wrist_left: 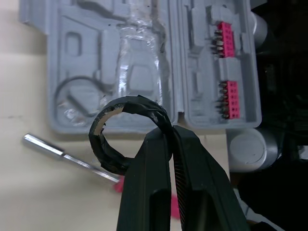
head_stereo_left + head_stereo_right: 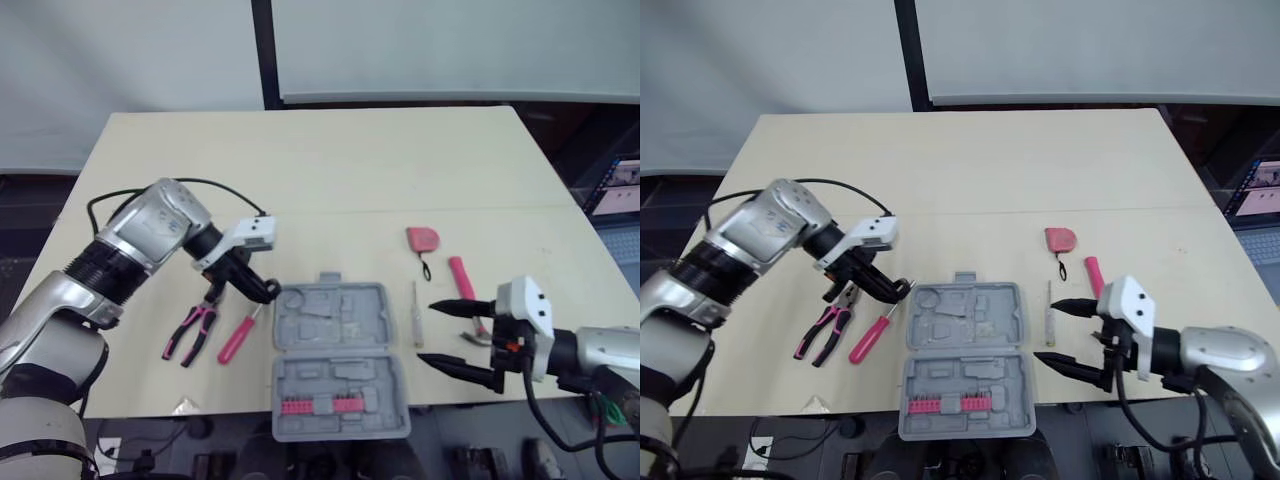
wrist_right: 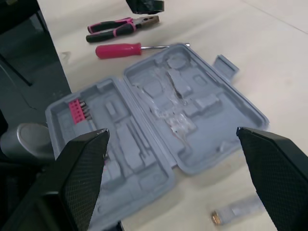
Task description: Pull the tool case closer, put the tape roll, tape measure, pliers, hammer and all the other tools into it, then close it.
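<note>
The grey tool case point(image 2: 338, 332) lies open at the table's front edge, with a row of pink bits point(image 2: 320, 404) in its near half. My left gripper point(image 2: 262, 290) is shut on the black tape roll point(image 1: 98, 144) and holds it just above the case's left edge. Left of the case lie the pink-handled pliers point(image 2: 193, 330) and a pink screwdriver point(image 2: 238, 338). My right gripper point(image 2: 428, 332) stands open just right of the case, holding nothing. Beyond it lie the pink tape measure point(image 2: 422, 238), the pink-handled hammer point(image 2: 462, 280) and a thin clear screwdriver point(image 2: 416, 312).
The cream table point(image 2: 330, 170) is bare across its far half. The case's near half overhangs the front edge. A dark gap and a screen point(image 2: 622, 185) lie off the table's right side.
</note>
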